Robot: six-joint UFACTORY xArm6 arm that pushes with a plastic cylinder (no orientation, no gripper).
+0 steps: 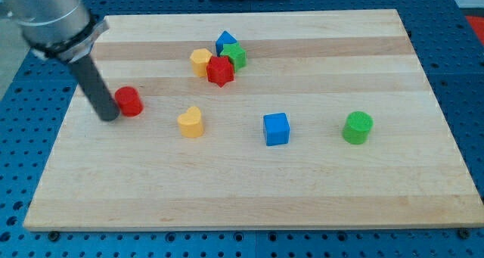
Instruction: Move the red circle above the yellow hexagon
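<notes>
The red circle (129, 101) lies at the board's left, about mid-height. My tip (109, 116) rests on the board touching or nearly touching the red circle's left side. The yellow hexagon (200, 62) sits up and to the right, at the left end of a tight cluster near the view's top centre. The rod rises from the tip toward the view's top left and hides some board behind it.
The cluster holds a red star (221, 71), a green star (234, 56) and a blue block (225, 41). A yellow heart (191, 122), a blue cube (276, 129) and a green circle (358, 127) lie across the middle. The wooden board (249, 205) sits on a blue table.
</notes>
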